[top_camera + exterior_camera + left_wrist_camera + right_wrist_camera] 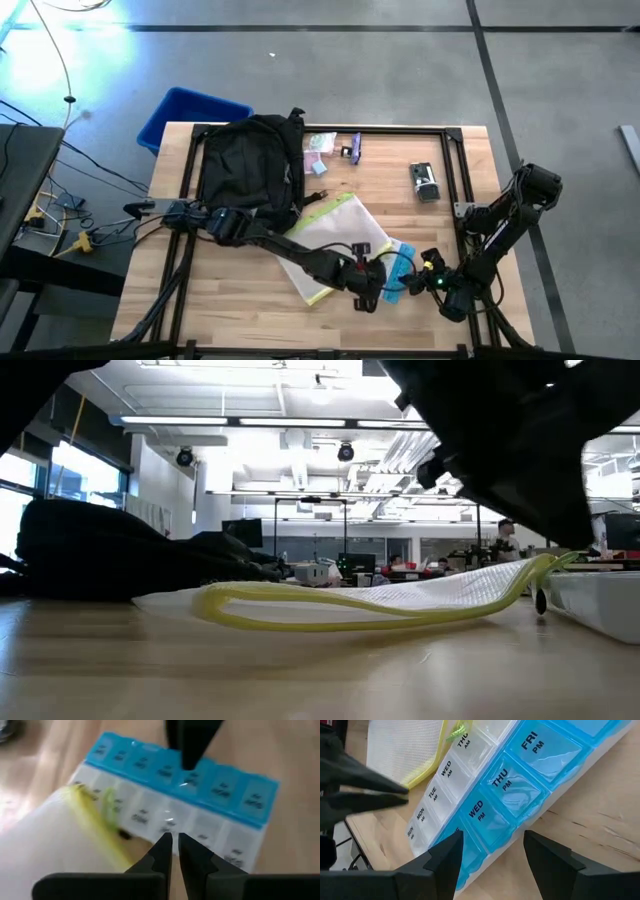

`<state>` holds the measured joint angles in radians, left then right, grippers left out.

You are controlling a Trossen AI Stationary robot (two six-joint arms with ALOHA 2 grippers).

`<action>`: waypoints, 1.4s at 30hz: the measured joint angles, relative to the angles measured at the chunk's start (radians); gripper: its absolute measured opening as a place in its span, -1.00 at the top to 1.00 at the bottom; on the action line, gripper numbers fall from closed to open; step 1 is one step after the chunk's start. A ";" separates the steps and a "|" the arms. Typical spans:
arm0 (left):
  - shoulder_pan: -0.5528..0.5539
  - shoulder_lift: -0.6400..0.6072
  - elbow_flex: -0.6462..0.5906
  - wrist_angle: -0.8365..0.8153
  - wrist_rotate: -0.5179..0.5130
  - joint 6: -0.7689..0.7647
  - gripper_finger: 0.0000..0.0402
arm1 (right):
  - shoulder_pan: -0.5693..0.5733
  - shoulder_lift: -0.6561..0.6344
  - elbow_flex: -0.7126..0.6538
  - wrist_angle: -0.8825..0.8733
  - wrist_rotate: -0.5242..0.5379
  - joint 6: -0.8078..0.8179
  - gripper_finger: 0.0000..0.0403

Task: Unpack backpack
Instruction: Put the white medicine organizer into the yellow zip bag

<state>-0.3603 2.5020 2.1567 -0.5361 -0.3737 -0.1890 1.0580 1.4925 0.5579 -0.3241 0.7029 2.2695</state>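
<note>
beside the pill organizer point(398, 268), a mesh pouch point(330, 240); backpack point(250, 165) behind.

- A blue-and-clear weekly pill organizer point(485, 800) lies at the table's near right.
- A mesh pouch with yellow edging point(335, 240) lies just left of it.
- A blue bin point(185, 112) sits beyond the table's far-left corner.

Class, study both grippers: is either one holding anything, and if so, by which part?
Nothing is visibly held. The left gripper has its jaws nearly shut, empty, above the pill organizer. The right gripper has open jaws straddling the organizer's blue row without clamping it.
</note>
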 joint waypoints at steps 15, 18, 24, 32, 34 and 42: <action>0.021 0.026 0.002 -0.076 -0.001 -0.036 1.00 | -0.006 0.000 0.000 0.025 0.034 -0.008 0.01; 0.020 0.025 -0.016 -0.072 -0.011 -0.044 1.00 | -0.006 0.000 0.000 0.025 0.042 -0.008 0.01; 0.021 0.025 -0.020 -0.081 -0.014 -0.045 1.00 | -0.038 -0.002 0.001 0.028 0.075 -0.015 0.01; 0.013 0.033 -0.023 -0.035 0.001 -0.044 1.00 | -0.125 -0.002 0.001 0.032 0.086 -0.101 0.01; 0.012 0.036 -0.025 -0.027 0.008 -0.039 1.00 | -0.142 0.000 0.000 0.049 0.077 -0.153 0.01; 0.009 0.036 -0.028 0.001 0.013 0.008 1.00 | -0.187 -0.002 0.002 0.119 0.033 -0.299 0.33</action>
<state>-0.3511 2.5380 2.1284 -0.5350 -0.3605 -0.1814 0.8707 1.4904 0.5599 -0.2049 0.7360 1.9702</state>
